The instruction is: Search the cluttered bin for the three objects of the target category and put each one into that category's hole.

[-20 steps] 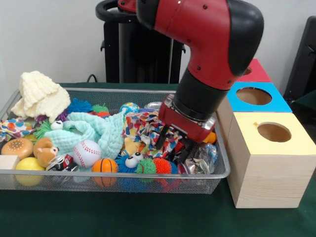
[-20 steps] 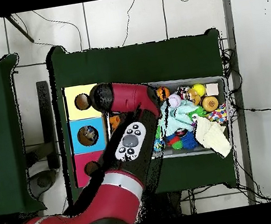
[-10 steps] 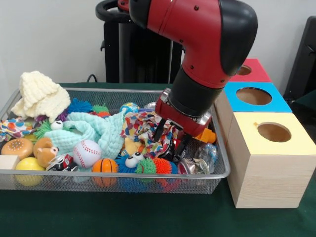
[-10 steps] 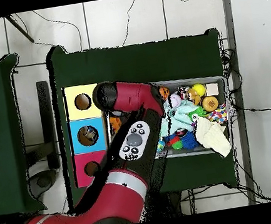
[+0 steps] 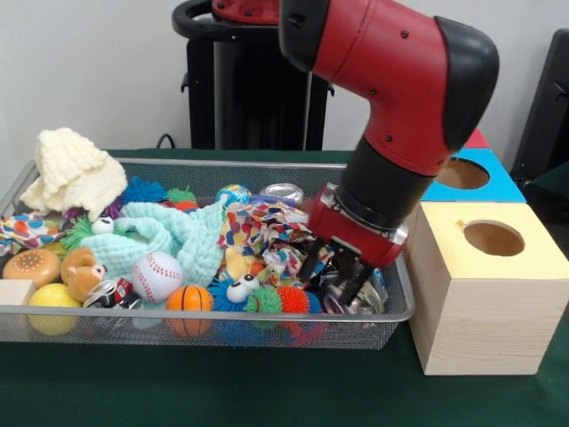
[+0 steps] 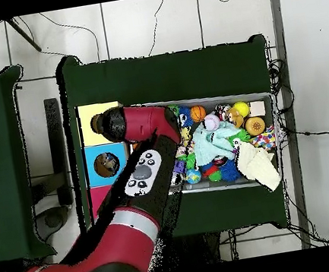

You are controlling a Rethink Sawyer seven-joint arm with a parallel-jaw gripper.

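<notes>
My gripper [image 5: 332, 277] hangs low in the right end of the wire bin [image 5: 204, 313], open, its black fingers [image 5: 311, 264] astride crumpled shiny plastic [image 5: 360, 298]. Just left of it lie a polka-dot cloth [image 5: 260, 229], a silver can [image 5: 284, 191] and spiky rubber balls [image 5: 267, 299]. Three wooden boxes stand right of the bin: the yellow box with its hole [image 5: 493, 238], the blue box [image 5: 462, 173] and the red box [image 5: 478, 140], which is mostly hidden by my arm. In the overhead view my arm [image 6: 144, 141] covers the gripper and the bin's box-side end.
Further left in the bin are a mint cloth [image 5: 169, 236], a baseball [image 5: 156, 276], a small basketball [image 5: 188, 298], a teddy bear [image 5: 82, 271], a burger toy [image 5: 31, 265], a yellow ball [image 5: 52, 298] and a cream knit hat [image 5: 76, 169]. The yellow box [image 6: 87, 116] is the farthest from the robot's base.
The gripper has swung right toward the boxes and dropped lower into the bin's right end. The orange item beside it is now hidden. Its fingers keep the same spread.
</notes>
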